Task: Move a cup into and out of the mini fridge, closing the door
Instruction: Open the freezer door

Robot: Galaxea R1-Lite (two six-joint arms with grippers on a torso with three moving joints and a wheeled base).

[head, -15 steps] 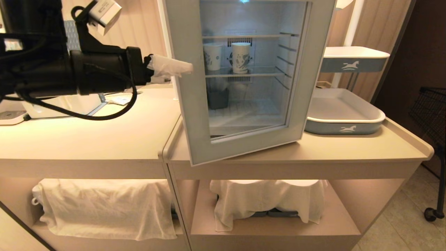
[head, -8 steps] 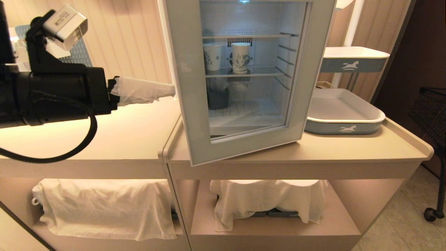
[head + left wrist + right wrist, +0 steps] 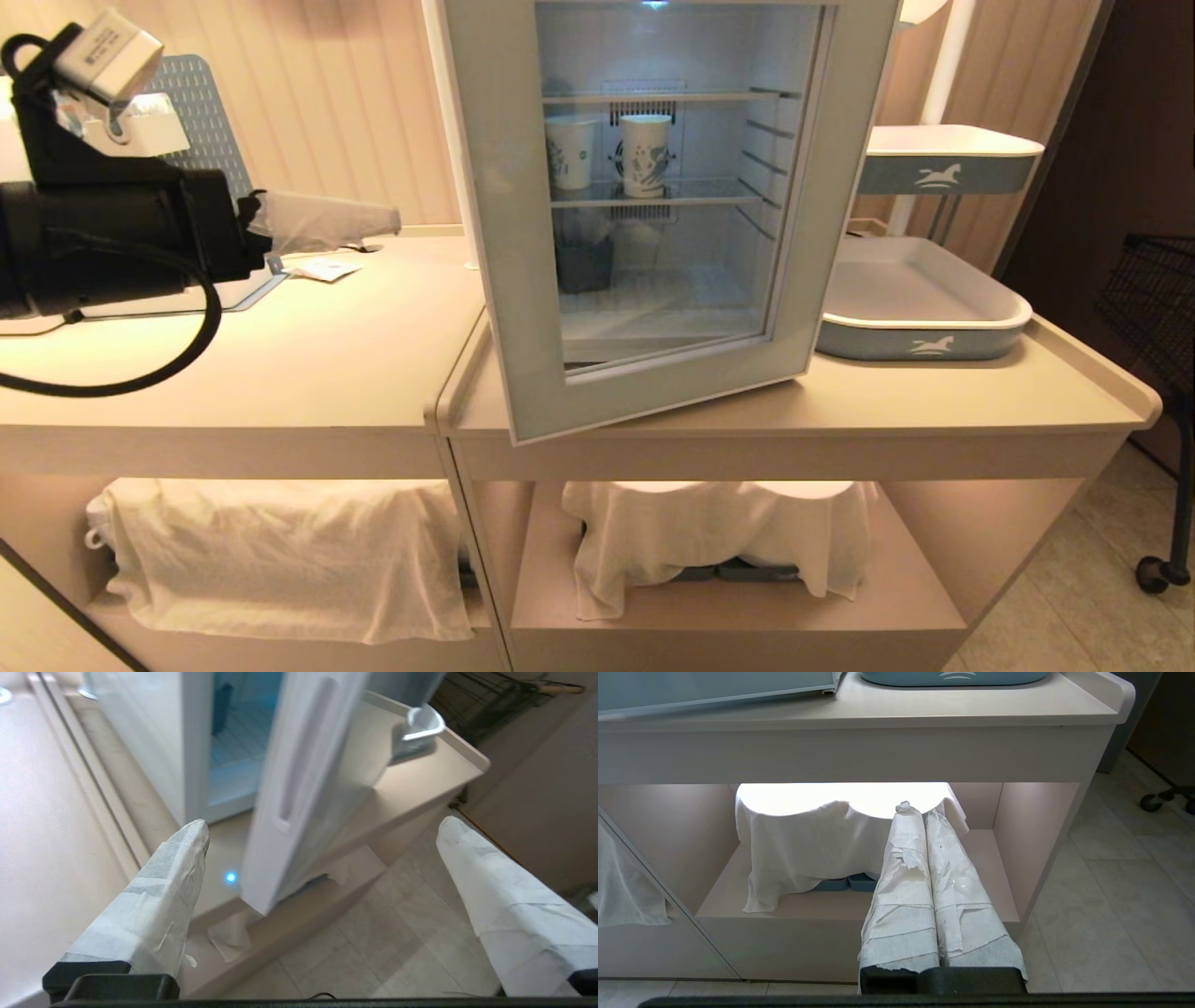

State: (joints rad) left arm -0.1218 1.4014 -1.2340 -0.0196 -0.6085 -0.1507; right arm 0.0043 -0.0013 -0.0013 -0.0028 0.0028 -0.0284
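Over the desk [image 3: 280, 355], the left hand [image 3: 373, 220] reaches level toward the door [image 3: 495, 233], fingers wide apart, holding nothing; the right hand [image 3: 920, 812] is pressed together

Two cups [image 3: 607, 154] – two trays [image 3: 920, 299]

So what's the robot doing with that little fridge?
The cup with the blue swirls sits on a shelf inside the mini fridge. The door stands ajar. The left gripper is open and empty, off to the door's left above the counter. The right gripper is shut, parked low by the counter's shelf.
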